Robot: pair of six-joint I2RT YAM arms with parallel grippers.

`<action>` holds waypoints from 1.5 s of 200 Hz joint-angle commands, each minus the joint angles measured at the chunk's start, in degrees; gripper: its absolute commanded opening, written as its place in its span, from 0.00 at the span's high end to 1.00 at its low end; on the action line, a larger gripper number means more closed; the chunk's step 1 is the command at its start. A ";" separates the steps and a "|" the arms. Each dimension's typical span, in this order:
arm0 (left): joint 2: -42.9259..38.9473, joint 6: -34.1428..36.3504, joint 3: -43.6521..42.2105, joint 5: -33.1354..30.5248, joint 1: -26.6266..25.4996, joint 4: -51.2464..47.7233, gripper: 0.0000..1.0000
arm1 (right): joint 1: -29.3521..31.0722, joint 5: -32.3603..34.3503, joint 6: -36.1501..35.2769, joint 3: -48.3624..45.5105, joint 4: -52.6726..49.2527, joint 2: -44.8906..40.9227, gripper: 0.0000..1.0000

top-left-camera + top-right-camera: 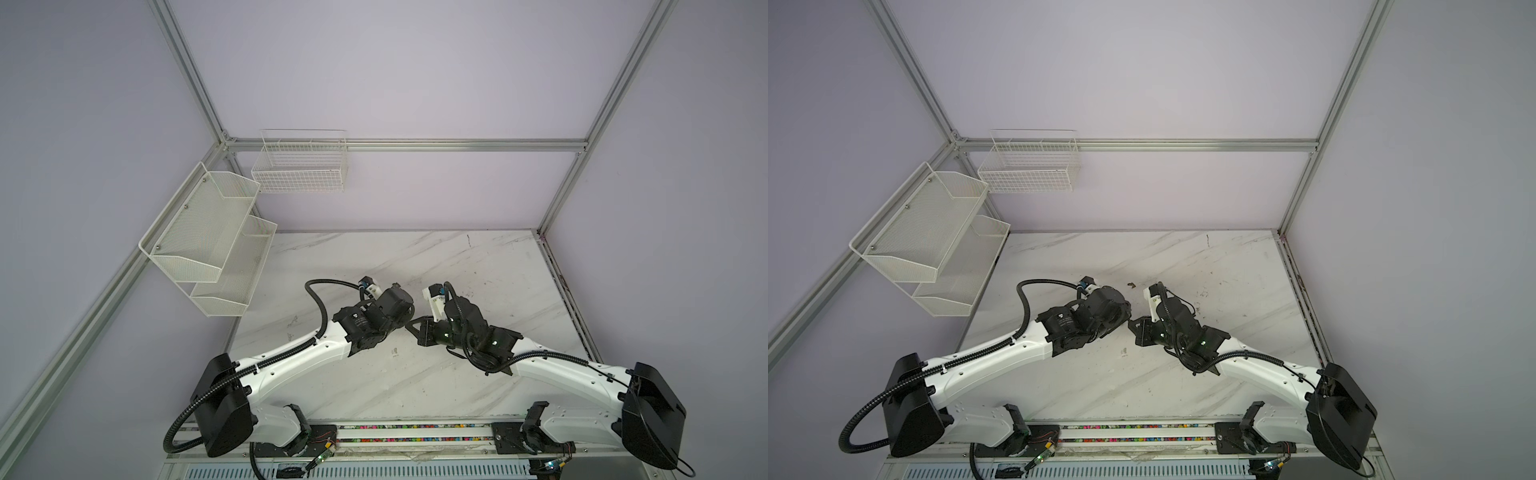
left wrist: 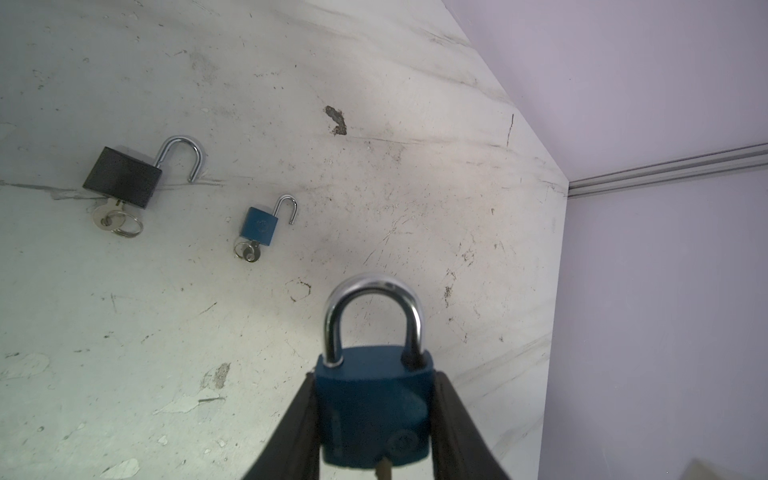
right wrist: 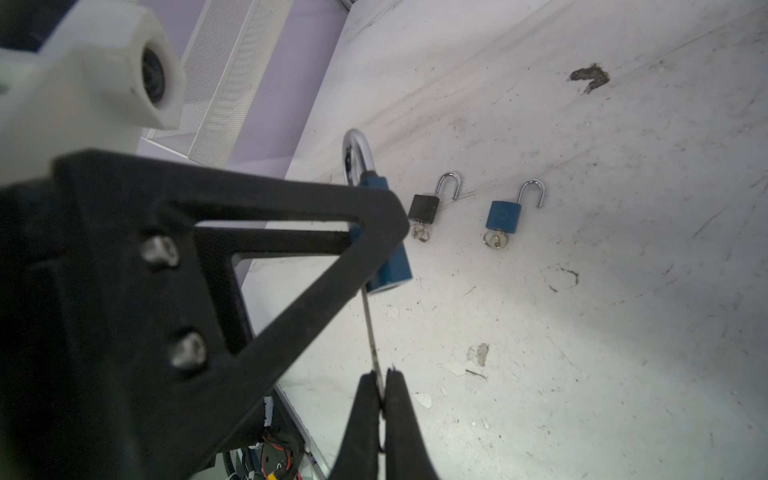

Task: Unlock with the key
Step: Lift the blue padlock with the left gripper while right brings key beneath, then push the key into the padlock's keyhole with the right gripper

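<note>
A blue padlock [image 2: 374,407] with a chrome shackle [image 2: 374,307] pushed home is clamped by its sides between the fingers of my left gripper [image 2: 375,376], above the marble table. In the right wrist view the same padlock [image 3: 395,266] shows partly behind the left gripper's black finger [image 3: 291,232]. A thin key [image 3: 370,328] runs from the padlock's underside to my right gripper [image 3: 382,374], which is shut on the key's head. The key's end [image 2: 384,469] shows at the keyhole. In a top view the right gripper [image 1: 412,326] meets the left wrist over mid-table; lock and key are hidden there.
On the table lie a black padlock [image 2: 122,176] and a small blue padlock [image 2: 259,226], each with its shackle swung open and a key in it. White mesh shelves [image 1: 208,241] and a wire basket [image 1: 299,166] hang on the walls at the back left.
</note>
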 commanded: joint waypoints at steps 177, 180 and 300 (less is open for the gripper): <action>-3.15 -0.75 -0.85 1.81 0.09 5.64 1.00 | 0.25 7.90 -1.23 5.77 -4.81 -1.95 1.00; -3.20 -0.79 -0.80 1.99 0.12 5.69 1.00 | 0.20 8.14 -1.24 5.88 -4.80 -2.19 1.00; -5.01 -2.22 -0.59 2.86 -0.08 5.78 1.00 | 0.35 3.44 -2.30 8.25 -1.31 1.77 1.00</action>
